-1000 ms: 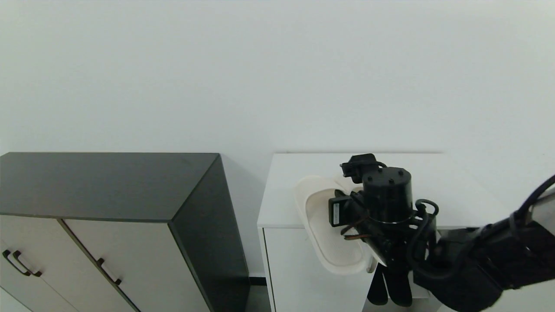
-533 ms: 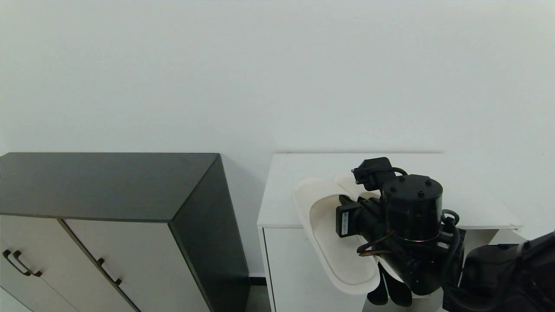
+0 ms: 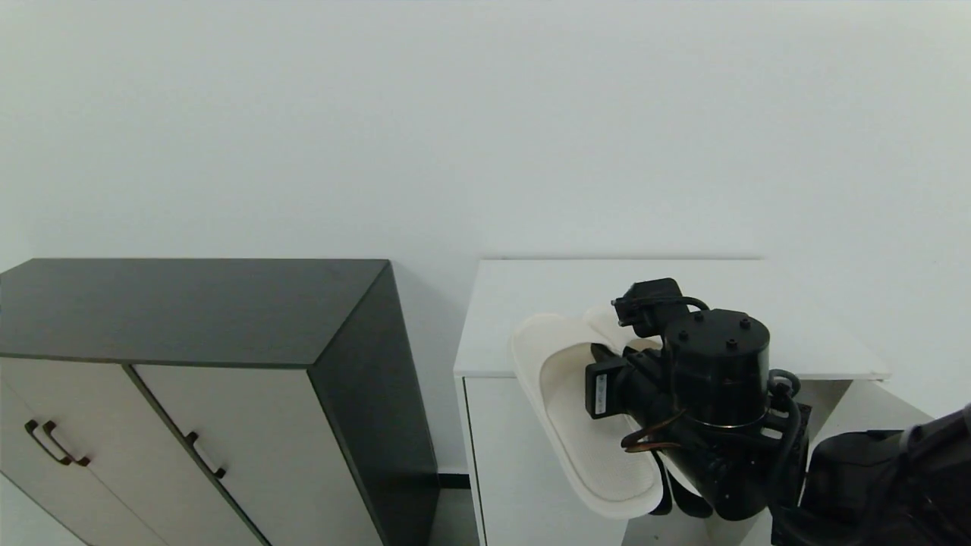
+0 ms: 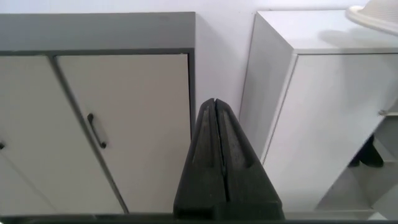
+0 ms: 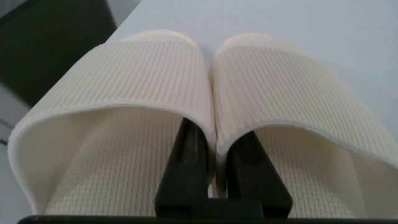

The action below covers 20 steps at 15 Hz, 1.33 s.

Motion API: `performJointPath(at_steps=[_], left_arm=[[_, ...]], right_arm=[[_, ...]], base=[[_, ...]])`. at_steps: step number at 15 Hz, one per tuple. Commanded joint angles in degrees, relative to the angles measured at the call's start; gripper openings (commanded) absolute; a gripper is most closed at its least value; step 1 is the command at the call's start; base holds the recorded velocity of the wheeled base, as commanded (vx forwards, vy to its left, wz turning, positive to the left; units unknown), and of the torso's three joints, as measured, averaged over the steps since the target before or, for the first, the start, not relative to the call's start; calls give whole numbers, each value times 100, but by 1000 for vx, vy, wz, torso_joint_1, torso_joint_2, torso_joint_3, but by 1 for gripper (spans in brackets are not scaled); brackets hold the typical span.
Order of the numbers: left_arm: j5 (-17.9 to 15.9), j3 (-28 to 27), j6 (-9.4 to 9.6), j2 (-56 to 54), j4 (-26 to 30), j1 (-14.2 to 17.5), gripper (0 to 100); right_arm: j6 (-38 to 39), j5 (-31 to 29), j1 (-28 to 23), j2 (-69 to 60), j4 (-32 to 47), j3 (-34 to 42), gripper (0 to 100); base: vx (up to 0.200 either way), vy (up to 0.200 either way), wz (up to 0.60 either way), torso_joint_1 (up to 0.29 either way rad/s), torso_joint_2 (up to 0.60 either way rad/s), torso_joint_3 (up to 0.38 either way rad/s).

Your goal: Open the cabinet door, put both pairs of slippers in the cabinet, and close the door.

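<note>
Right tool (image 5: 216, 140) is clamped on the slippers (image 5: 149, 81), one finger slid under each strap so both are carried as a pair, tilted over the front edge of the counter (image 3: 531, 288). Left tool (image 4: 216, 149) is pressed together, empty, pointed at the gap between the two cabinets, likely kept free for a handle.

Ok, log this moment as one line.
right tool: shut on cream slippers, by white cabinet top | left tool: shut, empty | dark-topped cabinet: doors closed
</note>
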Motion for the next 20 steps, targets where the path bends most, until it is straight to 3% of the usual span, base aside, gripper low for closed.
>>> performJointPath(at_steps=[1,7,20], left_arm=[[-2,0,6,-1,0,-1,0],[7,0,-3,-1,0,-1,0],[7,0,-3,-1,-9,-1,0]], right_arm=[[-1,-2,-6,36,9,10,0],[-10,-20,-6,45,9,10,0],[-19,-20,-23,45,17,-8,0]], base=[[-200,0,0,-7,2,7],[-200,0,0,-1,6,4],[0,0,0,0,0,0]])
